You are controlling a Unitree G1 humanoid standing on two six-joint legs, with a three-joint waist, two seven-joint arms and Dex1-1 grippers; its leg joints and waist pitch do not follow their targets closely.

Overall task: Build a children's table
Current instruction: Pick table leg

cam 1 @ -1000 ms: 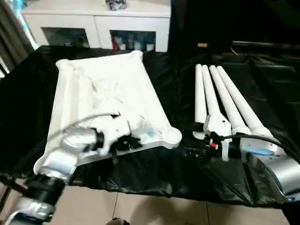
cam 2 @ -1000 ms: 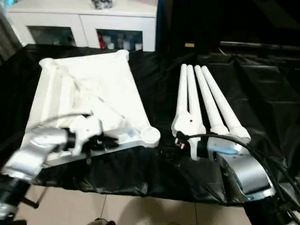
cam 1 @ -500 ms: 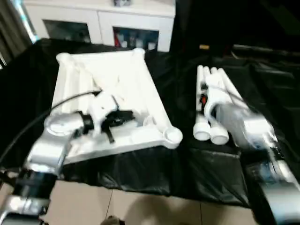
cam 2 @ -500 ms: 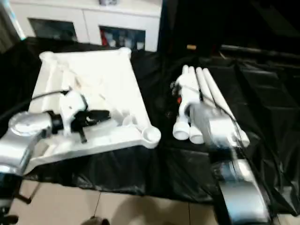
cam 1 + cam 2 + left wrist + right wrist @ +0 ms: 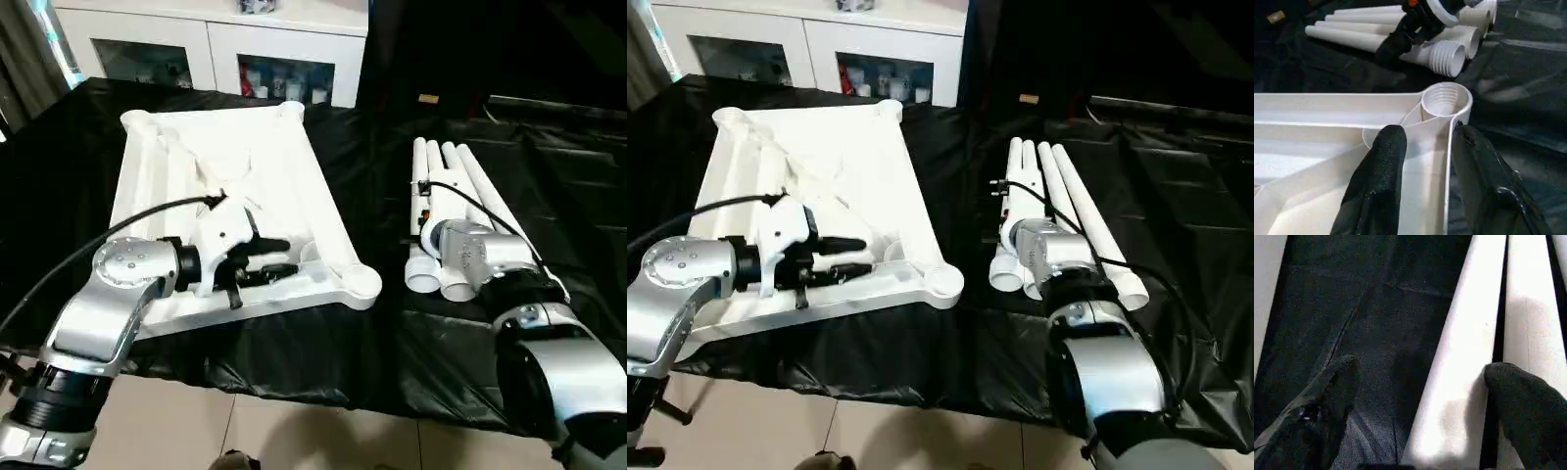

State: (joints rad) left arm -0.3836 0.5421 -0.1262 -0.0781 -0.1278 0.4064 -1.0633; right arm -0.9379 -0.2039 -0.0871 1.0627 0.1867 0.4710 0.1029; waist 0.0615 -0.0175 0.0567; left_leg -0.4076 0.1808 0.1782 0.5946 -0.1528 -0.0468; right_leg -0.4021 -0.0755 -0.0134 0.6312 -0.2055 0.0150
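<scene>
Right now the tabletop lies underside-up on the black cloth on the robot's left, ribs showing, long axis running from the near edge away toward the white cabinet, slightly angled so the near right corner socket sits closest to the legs. That socket is an open threaded ring, nothing in it. Four white tube legs lie side by side on the cloth to the right, well apart from the top, long axes parallel and pointing away from the robot; threaded ends face the near edge. Left gripper is over the tabletop's near rim w/ fingers partly apart, straddling the rim wall just short of the corner socket; can't tell if they touch it, not clamped on it. Right gripper hangs over the legs w/ fingers spread wide, one finger over a leg, the other over the cloth beside the outermost leg, holding nothing.
</scene>
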